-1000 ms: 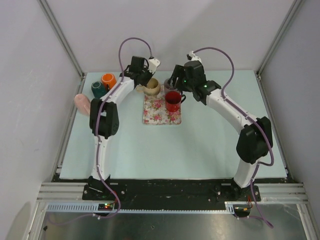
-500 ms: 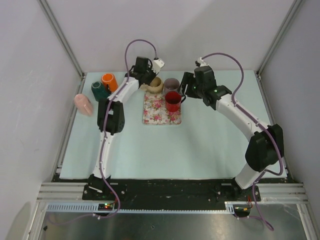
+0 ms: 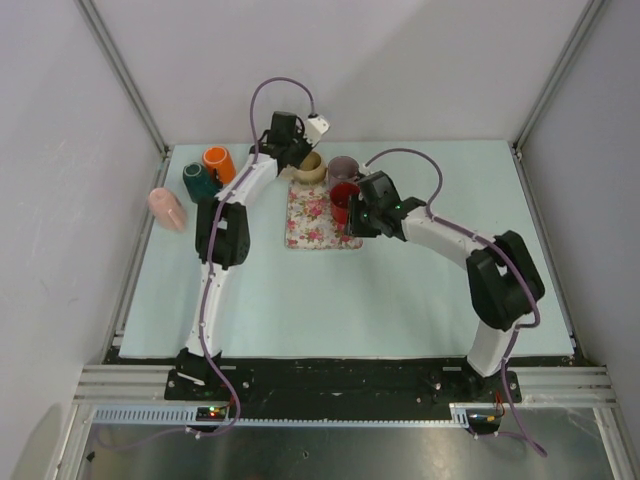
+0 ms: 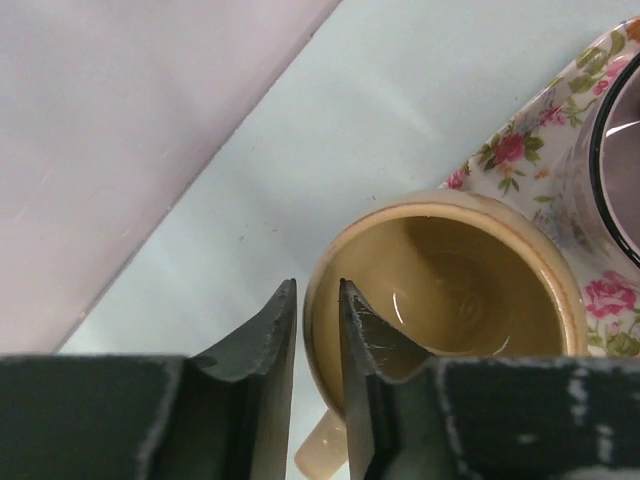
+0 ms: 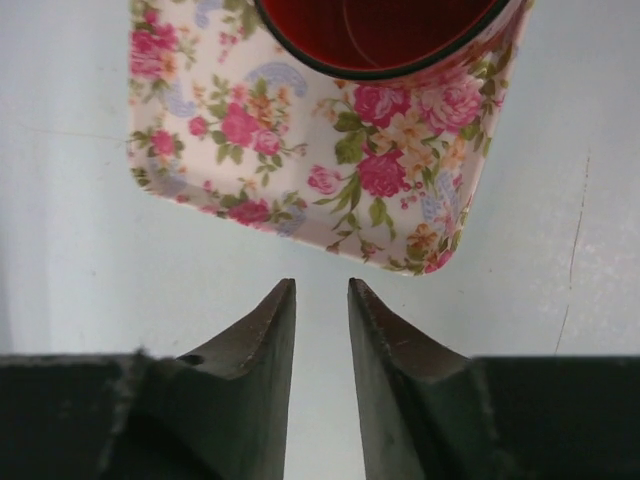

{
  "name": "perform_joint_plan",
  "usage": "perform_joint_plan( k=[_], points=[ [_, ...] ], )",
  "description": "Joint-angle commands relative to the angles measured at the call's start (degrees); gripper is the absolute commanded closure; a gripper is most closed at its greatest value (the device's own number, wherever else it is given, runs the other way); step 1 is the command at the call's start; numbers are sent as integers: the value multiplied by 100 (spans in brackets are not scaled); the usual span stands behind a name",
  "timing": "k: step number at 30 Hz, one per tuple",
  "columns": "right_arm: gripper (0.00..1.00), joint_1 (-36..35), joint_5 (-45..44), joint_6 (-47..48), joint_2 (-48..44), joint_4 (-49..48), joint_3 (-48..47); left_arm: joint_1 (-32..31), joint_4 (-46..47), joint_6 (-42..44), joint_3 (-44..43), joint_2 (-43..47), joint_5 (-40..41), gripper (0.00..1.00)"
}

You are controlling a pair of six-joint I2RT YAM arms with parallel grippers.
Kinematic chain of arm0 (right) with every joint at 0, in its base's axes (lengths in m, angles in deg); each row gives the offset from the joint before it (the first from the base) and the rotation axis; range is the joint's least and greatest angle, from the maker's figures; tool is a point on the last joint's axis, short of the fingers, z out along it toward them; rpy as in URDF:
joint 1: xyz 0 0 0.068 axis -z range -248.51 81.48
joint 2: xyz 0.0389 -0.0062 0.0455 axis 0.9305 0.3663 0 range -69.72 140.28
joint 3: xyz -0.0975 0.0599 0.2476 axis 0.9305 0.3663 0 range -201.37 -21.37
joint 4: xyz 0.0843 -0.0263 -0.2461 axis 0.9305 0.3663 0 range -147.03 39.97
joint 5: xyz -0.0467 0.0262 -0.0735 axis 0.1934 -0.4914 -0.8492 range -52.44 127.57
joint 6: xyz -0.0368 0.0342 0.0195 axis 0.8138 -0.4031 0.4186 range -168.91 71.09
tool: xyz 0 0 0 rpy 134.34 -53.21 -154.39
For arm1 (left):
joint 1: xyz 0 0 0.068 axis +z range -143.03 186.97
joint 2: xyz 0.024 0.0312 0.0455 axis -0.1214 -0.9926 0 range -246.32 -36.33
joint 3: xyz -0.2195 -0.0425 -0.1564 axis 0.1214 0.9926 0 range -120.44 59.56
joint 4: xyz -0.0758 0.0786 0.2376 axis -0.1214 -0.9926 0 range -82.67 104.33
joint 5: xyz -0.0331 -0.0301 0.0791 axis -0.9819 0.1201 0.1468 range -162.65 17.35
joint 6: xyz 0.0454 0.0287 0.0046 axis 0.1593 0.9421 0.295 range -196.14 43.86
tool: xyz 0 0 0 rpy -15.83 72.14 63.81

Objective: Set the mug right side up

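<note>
A beige mug [image 3: 310, 167] stands mouth up at the far edge of the floral tray [image 3: 318, 228]. My left gripper [image 3: 298, 152] is slightly open astride its rim. In the left wrist view one finger is inside the beige mug [image 4: 450, 270] and one outside, with the gripper [image 4: 318, 290] over the wall above the handle. A red mug [image 3: 345, 196] and a greyish-purple mug [image 3: 343, 167] also stand mouth up. My right gripper [image 3: 362, 222] is at the red mug's near right. Its jaws [image 5: 322, 290] are nearly closed and empty above the table just off the tray [image 5: 300, 150].
A teal mug [image 3: 197, 180], an orange mug [image 3: 217, 160] and a pink mug [image 3: 167, 208] lie at the far left of the table. The back wall stands close behind the beige mug. The red mug [image 5: 380, 30] is at the top of the right wrist view.
My right arm has swung from behind the greyish-purple mug out and forward, down to the red mug's near side. My left gripper has shifted slightly back with the beige mug.
</note>
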Motion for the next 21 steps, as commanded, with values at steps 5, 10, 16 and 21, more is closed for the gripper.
perform_joint_plan(
  k=[5,10,16,21],
  points=[
    [82,103,-70,-548,750,-810,28,8,339,40,-27,575,-17,54],
    [89,240,-46,-707,1066,-1433,28,15,336,2,67,943,69,39],
    [91,433,-38,-849,1430,-1829,-123,161,324,-241,526,1722,0,26],
    [92,542,24,-731,1756,-1805,-576,345,193,-271,1489,2666,-303,17]
  ],
)
